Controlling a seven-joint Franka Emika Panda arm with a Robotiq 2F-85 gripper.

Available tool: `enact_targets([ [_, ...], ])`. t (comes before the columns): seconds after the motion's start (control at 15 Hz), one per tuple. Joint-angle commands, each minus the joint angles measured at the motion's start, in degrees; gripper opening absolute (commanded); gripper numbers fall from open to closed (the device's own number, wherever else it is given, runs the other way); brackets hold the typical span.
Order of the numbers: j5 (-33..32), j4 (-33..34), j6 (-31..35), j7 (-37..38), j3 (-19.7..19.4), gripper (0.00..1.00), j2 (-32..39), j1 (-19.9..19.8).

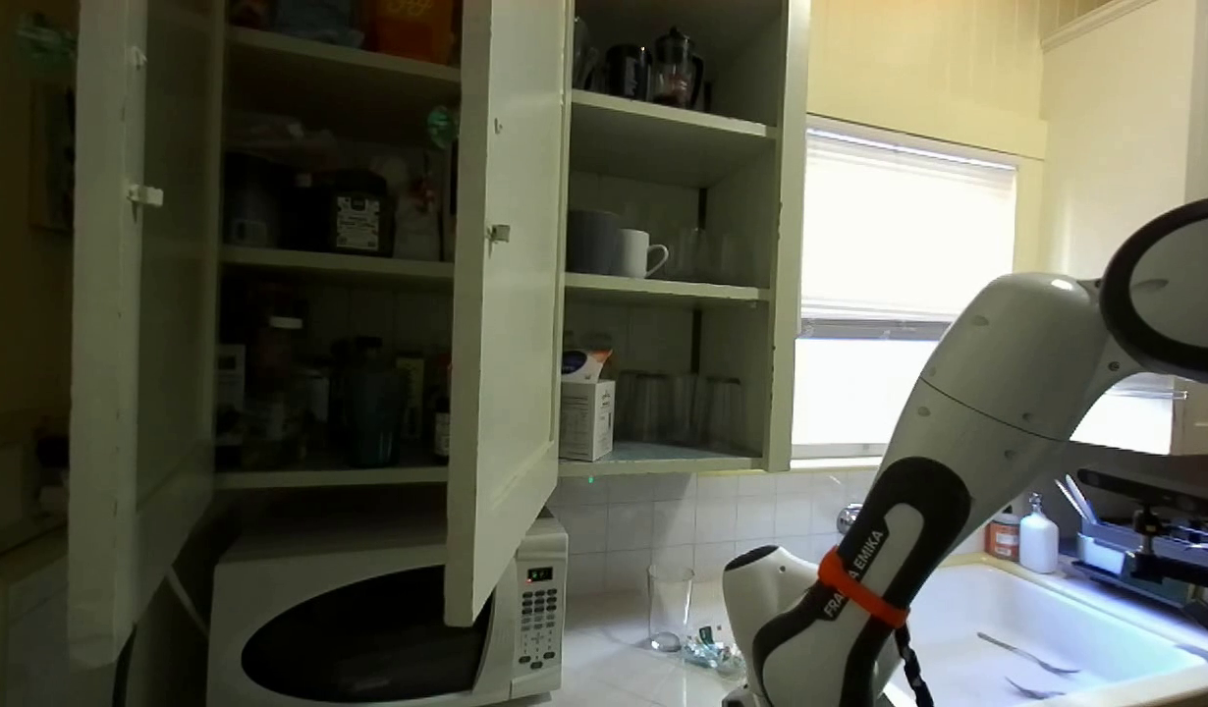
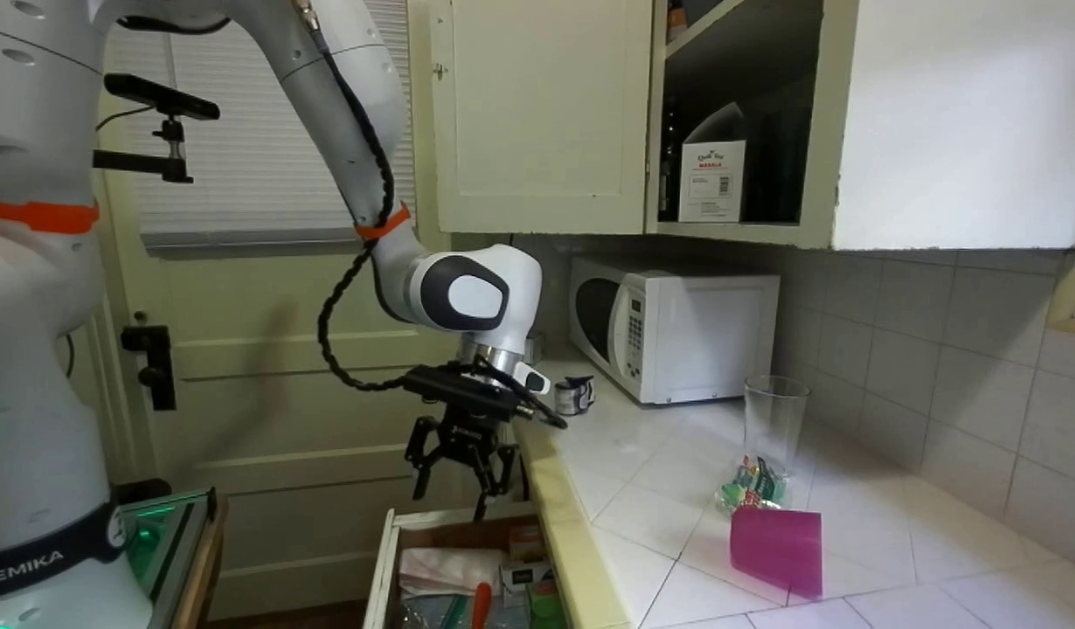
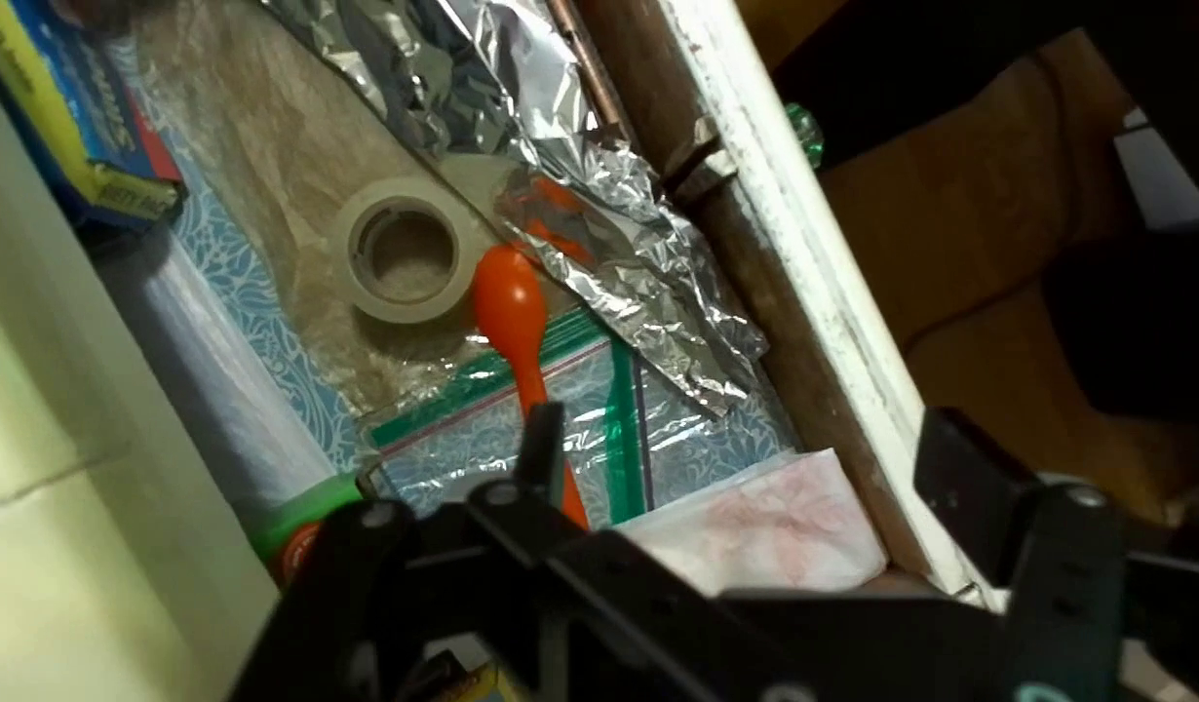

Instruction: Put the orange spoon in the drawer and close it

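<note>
Glossy orange spoon: we see it inside the open white-edged wooden drawer.
Black jointed gripper: spread wide above.
Just beside the spoon: crumpled silver foil, pale round tape roll.

Orange spoon — smooth, glossy plastic

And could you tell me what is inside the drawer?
The drawer shows an orange spoon, tape roll, foil, zip bag and box, among others; anything beneath the foil is covered.
</note>
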Motion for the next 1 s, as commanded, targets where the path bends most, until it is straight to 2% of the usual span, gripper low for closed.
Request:
enact_targets([
  [0.0, 6.8, -5.7, 0.1, 2.0, -0.9, 1.00, -5.9, -2.7],
  [0.27, 10.2, -11.8, -0.1, 6.7, -3.8, 1.00, -10.4, -4.4],
  [0.53, 11.0, -20.1, 0.9, 11.2, -8.2, 1.00, -15.7, -6.9],
  [0.6, 11.1, -14.8, -1.3, 12.2, -9.4, 1.00, -11.8, -7.5],
  [0.67, 9.7, -15.9, -0.1, 10.2, -8.4, 1.00, -11.7, -6.1],
  [0.93, 9.8, -14.6, -0.1, 11.2, -9.9, 1.00, -11.4, -7.4],
])
